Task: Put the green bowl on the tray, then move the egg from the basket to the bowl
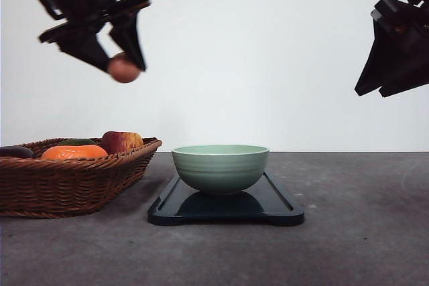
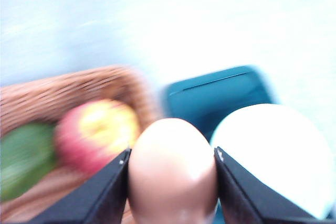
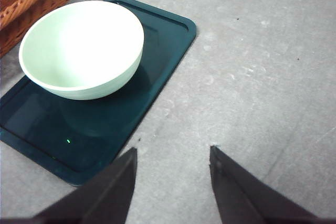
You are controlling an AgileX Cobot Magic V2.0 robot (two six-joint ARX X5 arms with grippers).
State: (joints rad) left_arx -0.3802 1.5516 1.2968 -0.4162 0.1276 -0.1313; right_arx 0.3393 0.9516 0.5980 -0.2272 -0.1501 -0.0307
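Note:
The pale green bowl [image 1: 220, 167] stands upright on the dark tray [image 1: 281, 207] at the table's middle; both also show as the bowl [image 3: 83, 48] on the tray [image 3: 157, 66] in the right wrist view. My left gripper [image 1: 125, 66] hangs high above the wicker basket [image 1: 67, 185], shut on the reddish-brown egg [image 1: 124, 69]. In the left wrist view the egg [image 2: 172, 171] sits pinched between the fingers, with the basket [image 2: 68, 93], tray [image 2: 215, 95] and bowl [image 2: 273, 153] below. My right gripper [image 3: 173, 156] is open with nothing in it, raised at the right [image 1: 392, 58].
The basket holds a red-yellow apple [image 1: 121, 141], a flat orange fruit [image 1: 74, 152], a green item [image 1: 76, 142] and a dark item [image 1: 15, 152]. Bare grey table [image 1: 362, 232] lies right of the tray and in front of it.

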